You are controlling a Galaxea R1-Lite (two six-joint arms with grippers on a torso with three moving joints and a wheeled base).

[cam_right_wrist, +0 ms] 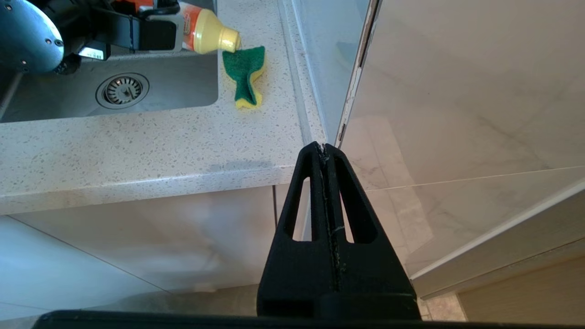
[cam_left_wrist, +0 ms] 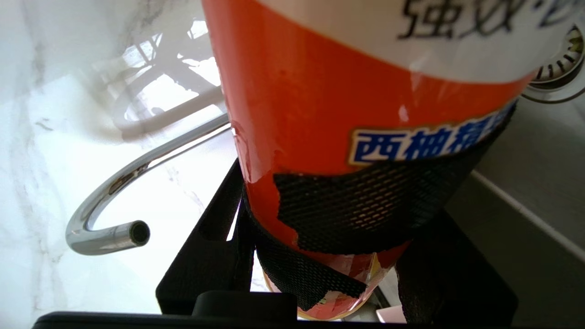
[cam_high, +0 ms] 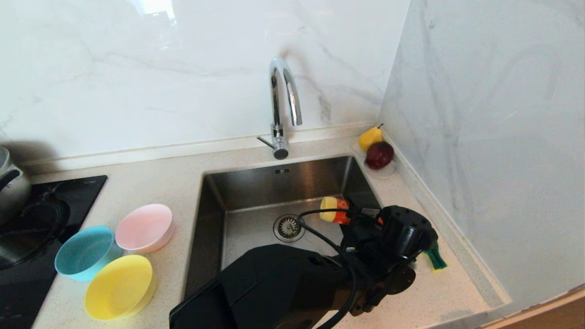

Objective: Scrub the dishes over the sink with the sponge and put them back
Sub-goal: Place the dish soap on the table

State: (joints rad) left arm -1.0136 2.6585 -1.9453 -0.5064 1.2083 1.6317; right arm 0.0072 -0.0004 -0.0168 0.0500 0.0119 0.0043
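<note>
My left gripper [cam_high: 361, 219] is shut on an orange dish-soap bottle [cam_left_wrist: 338, 114], held about level over the sink's [cam_high: 274, 183] right side. Its yellow nozzle [cam_right_wrist: 212, 34] points at the sponge [cam_right_wrist: 247, 75]. The sponge lies green face up on the counter right of the sink, and in the head view only its green tip [cam_high: 436, 258] shows past my wrist. The pink bowl [cam_high: 144, 227], blue bowl [cam_high: 84, 252] and yellow bowl [cam_high: 119, 286] sit empty on the counter left of the sink. My right gripper [cam_right_wrist: 323, 148] hangs shut and empty in front of the counter.
A chrome gooseneck faucet [cam_high: 283, 100] stands behind the sink, with a round drain strainer [cam_high: 289, 227] in the basin floor. A saucer with fruit [cam_high: 379, 155] sits in the back right corner by the marble side wall. A steel pot [cam_high: 11, 183] rests on the black cooktop [cam_high: 41, 228] at far left.
</note>
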